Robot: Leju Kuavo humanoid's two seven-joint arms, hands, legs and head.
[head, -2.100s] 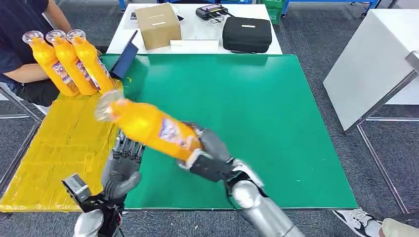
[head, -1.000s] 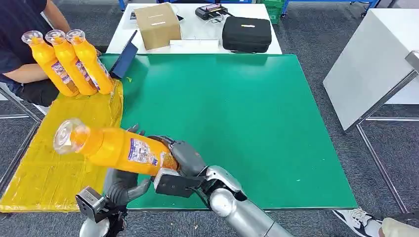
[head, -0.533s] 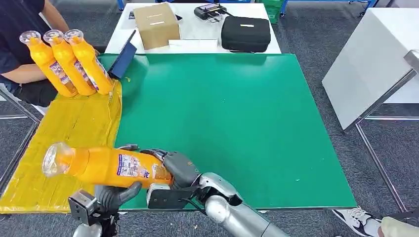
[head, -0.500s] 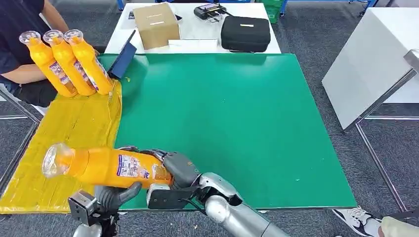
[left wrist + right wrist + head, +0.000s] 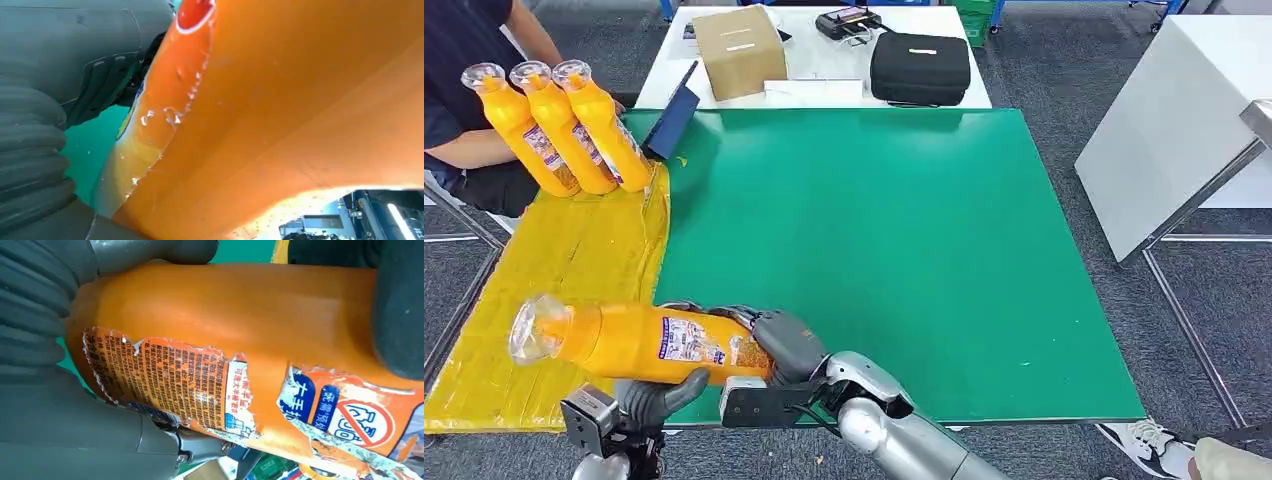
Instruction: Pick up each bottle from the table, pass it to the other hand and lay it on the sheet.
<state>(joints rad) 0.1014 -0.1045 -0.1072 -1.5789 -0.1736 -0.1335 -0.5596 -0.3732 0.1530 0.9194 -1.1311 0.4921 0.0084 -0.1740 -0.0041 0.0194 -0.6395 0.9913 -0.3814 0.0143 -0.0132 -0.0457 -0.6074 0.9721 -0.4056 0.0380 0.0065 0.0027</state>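
While both hands meet at the near edge of the green surface [image 5: 874, 250], a smooth orange plastic bottle [image 5: 639, 343] lies level between them, its clear cap pointing out over the crinkled yellow sheet [image 5: 544, 290]. Dark fingers [image 5: 769, 340] of the right hand [image 5: 784, 350] wrap its base, by the torn paper label. From below, the left hand [image 5: 659, 392] cups the barrel, thumb against it. Three matching bottles [image 5: 554, 125] stand on the sheet's far end beyond the fingers.
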